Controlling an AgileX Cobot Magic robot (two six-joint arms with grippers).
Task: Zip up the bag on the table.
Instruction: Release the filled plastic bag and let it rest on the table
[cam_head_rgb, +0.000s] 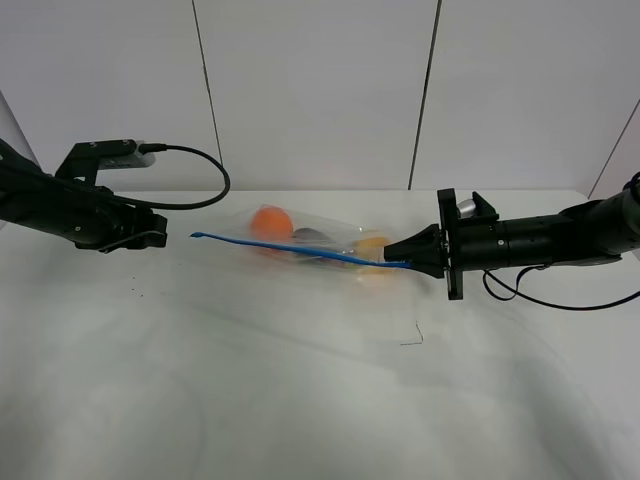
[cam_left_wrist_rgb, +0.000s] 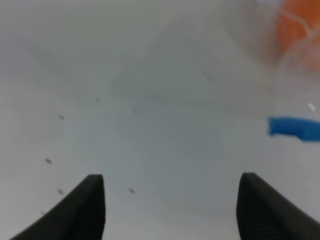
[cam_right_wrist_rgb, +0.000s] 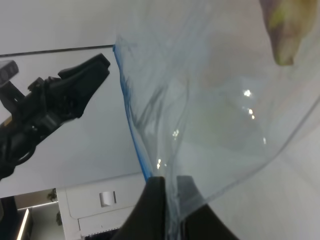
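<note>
The clear plastic bag (cam_head_rgb: 320, 245) lies on the white table (cam_head_rgb: 250, 380), with an orange fruit (cam_head_rgb: 271, 222), a dark item and a yellow item inside. Its blue zipper strip (cam_head_rgb: 300, 250) runs along the near edge. My right gripper (cam_head_rgb: 412, 262) is shut on the right end of the zipper strip; the right wrist view shows the fingers (cam_right_wrist_rgb: 155, 210) pinching the bag edge (cam_right_wrist_rgb: 132, 135). My left gripper (cam_head_rgb: 165, 238) is open and empty, just left of the strip's free left end (cam_left_wrist_rgb: 292, 127), not touching it.
A black cable (cam_head_rgb: 200, 170) loops from the left arm above the table's back edge. A small dark mark (cam_head_rgb: 412, 340) lies on the table in front of the bag. A white panelled wall stands behind.
</note>
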